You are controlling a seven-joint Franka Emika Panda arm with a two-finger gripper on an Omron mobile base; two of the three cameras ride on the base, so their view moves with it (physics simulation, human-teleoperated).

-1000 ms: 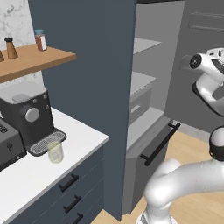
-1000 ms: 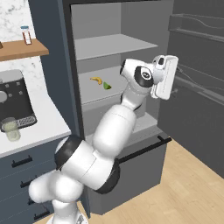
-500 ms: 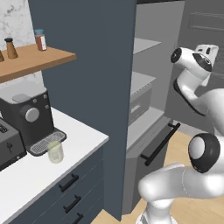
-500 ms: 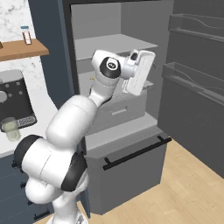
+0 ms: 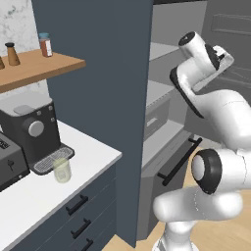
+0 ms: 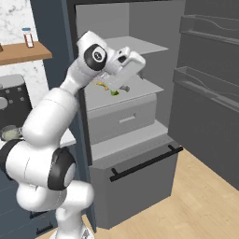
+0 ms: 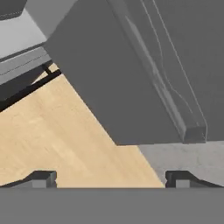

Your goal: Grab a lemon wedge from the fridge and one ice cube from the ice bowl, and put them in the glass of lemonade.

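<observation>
We stand before the fridge (image 6: 135, 116), tall and grey, its door swung wide to the right with pale door bins on its inner face, pale shelves and a drawer within, and a long black bar handle across the lower front. Pale wood floor (image 6: 205, 196) runs beneath it, and a dark blue-grey panel (image 5: 98, 98) walls it off from the kitchen side. Left of that panel lies the white bench (image 5: 44, 191) over dark drawers with black pulls, backed by marbled white wall, with a wooden shelf (image 5: 34, 68) above.

From the left base view we see the bench fully: a black coffee machine (image 5: 32, 135), the corner of a toaster (image 5: 9, 164) at the edge, and the glass of lemonade (image 5: 62, 170) standing just in front of the machine's drip tray. A small jar and two brown shakers sit on the shelf; any labels are too small to read. The right base view instead opens the fridge interior, where the lemon wedge (image 6: 114, 92), tiny and green, lies on the middle shelf touching a yellow curved piece (image 6: 101, 85).

The claw (image 6: 125, 87) hangs out in front of the fridge over the floor. In the hand view its tips stand wide apart, released and carrying nothing, facing the floor and the door.
</observation>
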